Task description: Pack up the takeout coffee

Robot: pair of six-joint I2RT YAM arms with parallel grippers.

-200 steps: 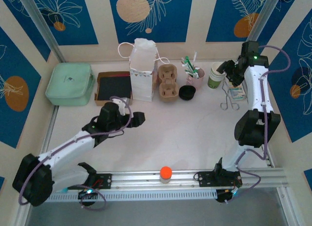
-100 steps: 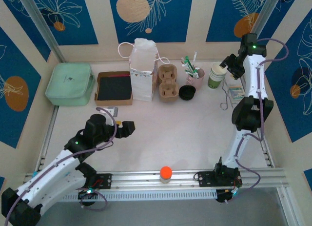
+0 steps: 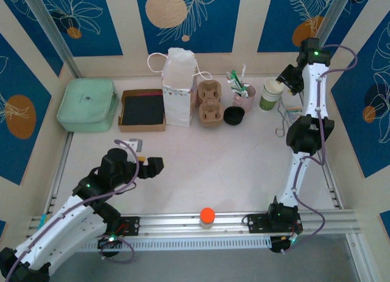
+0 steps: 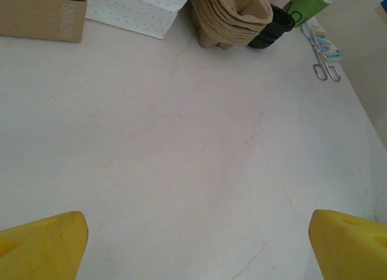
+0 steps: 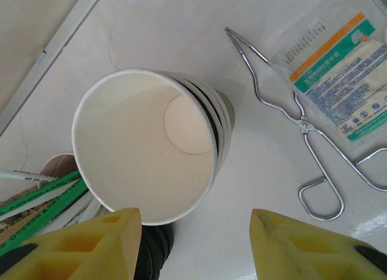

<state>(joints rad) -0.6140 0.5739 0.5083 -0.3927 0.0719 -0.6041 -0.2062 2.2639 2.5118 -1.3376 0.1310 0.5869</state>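
— Although the right gripper (image 5: 195,234) hangs just above the stack of lidless white-and-green paper cups (image 5: 145,147) at 1 o'clock on the pale worktop (image 3: 213,166), is anything packed?

— By my reading, no. Its jaws stand spread and pinch nothing. The top cup's rim lies close to one yellow finger, but I cannot tell whether they touch.

— And the takeout coffee itself?

— I cannot tell where a lidded cup is; every cup I see is open-topped. The round black lids (image 3: 234,116) sit near 12 o'clock, just beside the brown pulp cup carrier (image 3: 210,103), with the tall white paper bag (image 3: 178,87) next to that.

— The left gripper (image 4: 195,244)?

— Jaws spread wide over bare worktop at 8 o'clock, holding nothing.

— So what remains?

— Nearly everything, I judge: take a cup, lid it, seat it, bag it.
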